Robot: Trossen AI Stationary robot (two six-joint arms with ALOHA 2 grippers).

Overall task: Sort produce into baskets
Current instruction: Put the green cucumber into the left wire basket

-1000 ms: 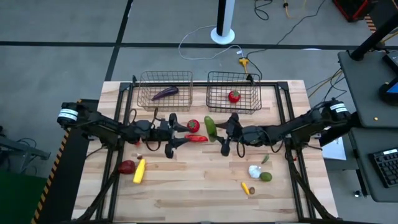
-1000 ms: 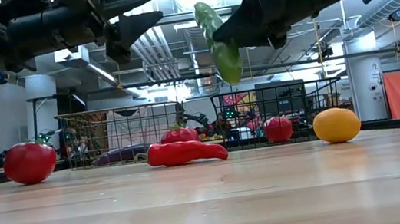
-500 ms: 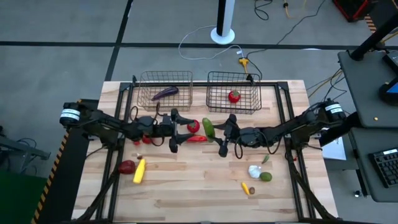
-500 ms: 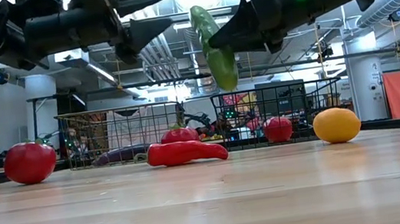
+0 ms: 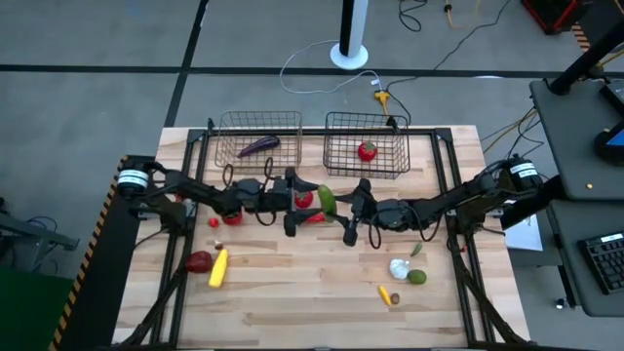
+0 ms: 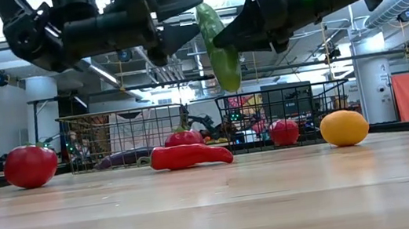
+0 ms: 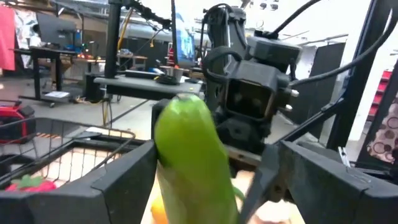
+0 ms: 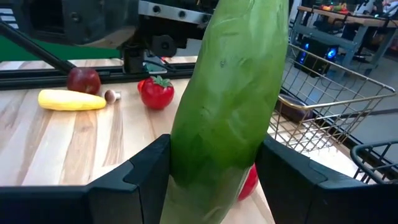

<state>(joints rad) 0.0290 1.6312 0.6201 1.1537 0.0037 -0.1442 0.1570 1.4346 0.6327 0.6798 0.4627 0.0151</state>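
Left tool (image 5: 304, 202) advanced, wide around cucumber (image 5: 327, 200) | right tool (image 5: 343, 209) holds it | wooden table (image 5: 312, 292)

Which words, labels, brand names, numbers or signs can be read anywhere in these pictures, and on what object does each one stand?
None: no text can be read in any view.
The cucumber, the two baskets and the table carry no print.
The white bands near the arms' bases may bear marks, but they are too small to read.
The screens and fixtures in the room behind, seen in the low and wrist views, are too blurred to read.
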